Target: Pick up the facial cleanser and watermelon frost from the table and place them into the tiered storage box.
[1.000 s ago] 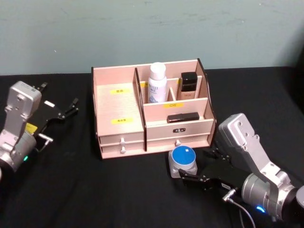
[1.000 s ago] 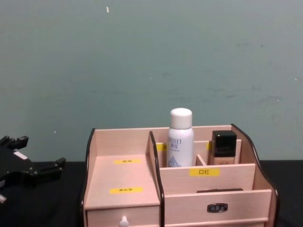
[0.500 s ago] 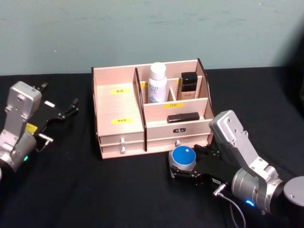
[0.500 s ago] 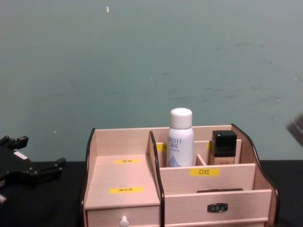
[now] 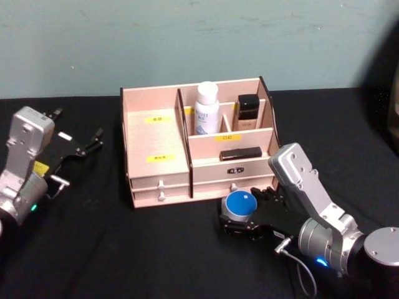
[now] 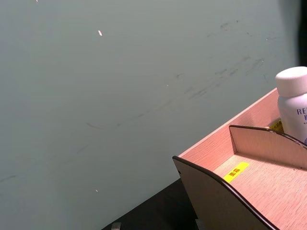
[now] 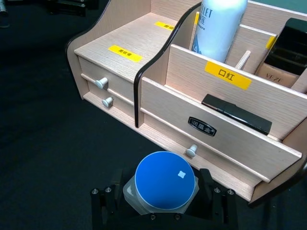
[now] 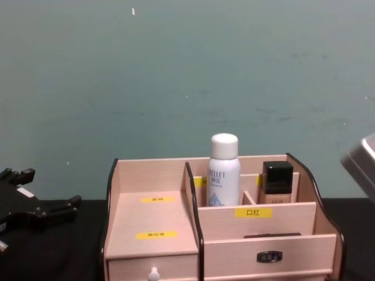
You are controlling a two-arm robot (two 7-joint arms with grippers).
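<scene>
Blue-lidded jar (image 7: 165, 181): stands upright on the black table (image 5: 156, 249), just in front of the lower drawers. You can take it for the watermelon frost.
Right gripper (image 7: 163, 194): low at the table, jaws apart, one on either side of the jar and close to its wall. No squeeze shows and the jar is not lifted.
Handling, jar: probably light and rigid, with a clear faceted base under a smooth round lid. The plastic likely slips, so grip the base below the lid, on opposite flats, and keep it level.
Risk: the drawer knobs sit just behind the jar, so lift straight up before you carry it back.
Tiered storage box (image 7: 216, 139): pinkish wood with dark edges. A flat black item (image 5: 240, 153) lies in the front tier. The wide left shelf looks free.
White bottle (image 5: 206, 107): upright in a rear compartment, beside a dark-capped bottle (image 5: 247, 111). It is likely the cleanser, already placed.
Left gripper (image 5: 92, 142): parked on the left, well apart from the box, fingers spread and holding nothing.
</scene>
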